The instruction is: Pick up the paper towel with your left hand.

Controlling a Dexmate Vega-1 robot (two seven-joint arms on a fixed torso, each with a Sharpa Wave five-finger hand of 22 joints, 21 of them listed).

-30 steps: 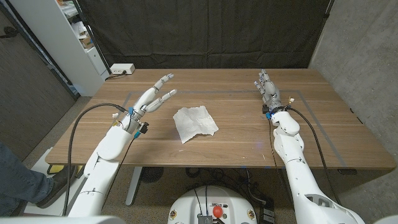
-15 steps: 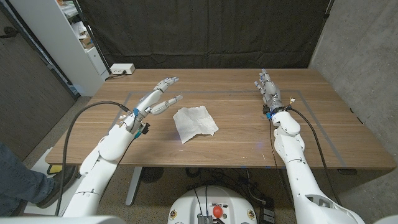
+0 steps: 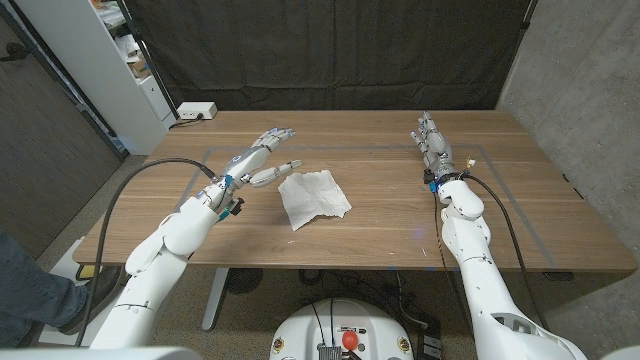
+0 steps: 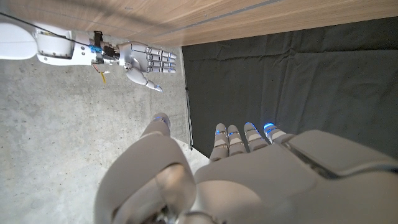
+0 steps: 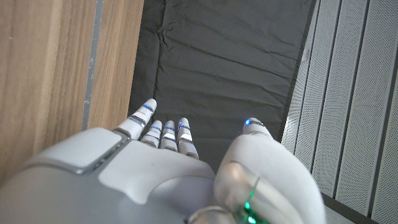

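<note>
Wooden table: paper towel beside empty, spread left hand.

Both arms are glossy white shells with black cables looping along the forearms. Each robot hand, left and right, is silver-grey with blue-lit fingertips; small coloured wires show at the wrists.

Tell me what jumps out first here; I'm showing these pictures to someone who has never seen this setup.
A crumpled white paper towel lies near the middle of the wooden table. The left hand is just to its left with fingers spread and holding nothing. The right hand is further off on the table's right side, away from the towel, also holding nothing.
</note>
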